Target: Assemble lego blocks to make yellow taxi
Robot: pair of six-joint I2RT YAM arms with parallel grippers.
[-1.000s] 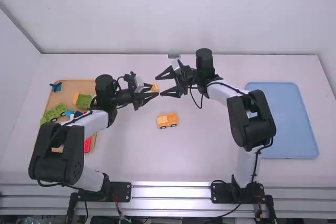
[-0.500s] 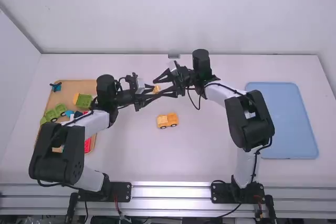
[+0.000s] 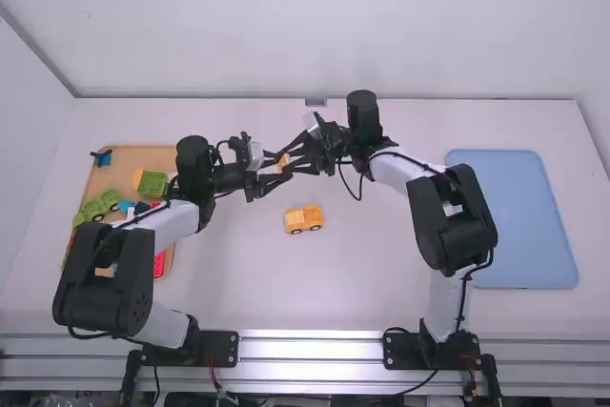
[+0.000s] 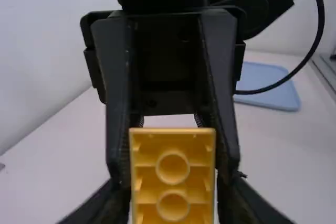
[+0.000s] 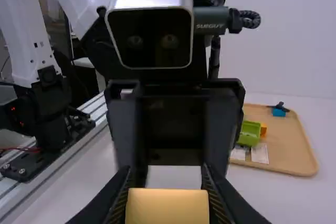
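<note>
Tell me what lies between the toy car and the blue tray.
Between the toy car and the blue tray, the high view shows white tabletop, then the right arm's black elbow joint above it.

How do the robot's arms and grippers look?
The left arm and right arm have white links, black joints and thin black cables. The left gripper and right gripper are black, each with two long fingers. The left wrist camera is silver-rimmed.

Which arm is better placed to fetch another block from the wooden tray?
Left, I'd say: the tray lies on that arm's side. The left gripper should first release the yellow block, which the right gripper also holds.
</note>
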